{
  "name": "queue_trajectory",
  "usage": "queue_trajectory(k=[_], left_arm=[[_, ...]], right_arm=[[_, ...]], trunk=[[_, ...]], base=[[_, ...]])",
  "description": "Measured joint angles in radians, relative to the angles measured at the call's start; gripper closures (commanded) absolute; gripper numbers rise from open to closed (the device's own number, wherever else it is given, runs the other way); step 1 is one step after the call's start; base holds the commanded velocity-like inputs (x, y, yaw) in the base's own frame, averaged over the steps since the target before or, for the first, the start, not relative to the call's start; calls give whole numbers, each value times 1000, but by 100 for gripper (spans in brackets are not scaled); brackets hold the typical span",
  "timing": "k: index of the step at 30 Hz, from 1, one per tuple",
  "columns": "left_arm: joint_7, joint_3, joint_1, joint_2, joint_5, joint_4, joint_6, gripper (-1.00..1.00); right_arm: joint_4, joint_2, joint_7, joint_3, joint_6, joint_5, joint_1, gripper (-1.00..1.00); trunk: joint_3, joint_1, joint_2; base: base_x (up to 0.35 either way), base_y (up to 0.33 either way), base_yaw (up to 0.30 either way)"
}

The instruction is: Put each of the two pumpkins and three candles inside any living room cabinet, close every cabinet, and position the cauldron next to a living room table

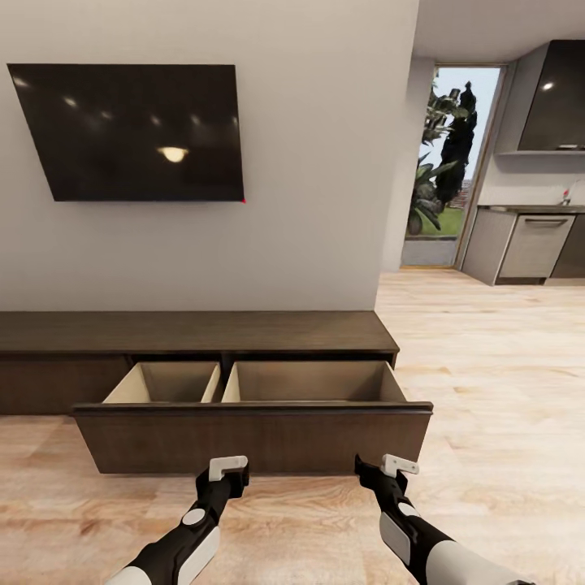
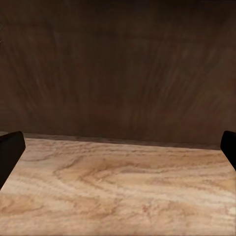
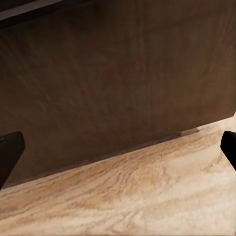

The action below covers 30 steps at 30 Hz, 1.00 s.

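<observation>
The long dark brown cabinet (image 1: 195, 331) runs along the wall under a TV. One wide drawer (image 1: 252, 439) is pulled out toward me, and its two pale wood compartments show nothing inside. My left gripper (image 1: 227, 474) and right gripper (image 1: 380, 471) hover low over the floor, just in front of the drawer's dark front panel. In the left wrist view my left gripper (image 2: 118, 152) is open, facing the brown panel (image 2: 118, 69). In the right wrist view my right gripper (image 3: 118, 152) is also open, with nothing between its fingers. The pumpkins, candles, cauldron and table are out of view.
A black TV (image 1: 130, 134) hangs on the grey wall above the cabinet. Light wood floor (image 1: 487, 390) stretches to the right toward a kitchen counter (image 1: 532, 244) and a glass door (image 1: 451, 162) with plants outside.
</observation>
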Motion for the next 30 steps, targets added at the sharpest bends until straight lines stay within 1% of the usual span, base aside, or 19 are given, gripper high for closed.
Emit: queue_trajectory(k=[6, 17, 25, 30], left_arm=[[0, 0, 0, -1, 0, 0, -2, -100], [1, -2, 0, -1, 0, 0, -4, -100], [1, -2, 0, -1, -1, 0, -4, -100], [1, -2, 0, -1, 0, 0, -4, -100]], right_arm=[[13, 1, 0, 0, 1, -2, 0, -100], [28, 1, -2, 0, 1, 1, 0, -100], [29, 1, -2, 0, 1, 1, 0, -100], [29, 1, -2, 0, 1, 1, 0, -100]], trunk=[[0, 0, 0], [0, 0, 0], [0, 0, 0], [0, -1, 0]], base=[[32, 0, 0], [243, 0, 0], [84, 0, 0], [235, 0, 0]])
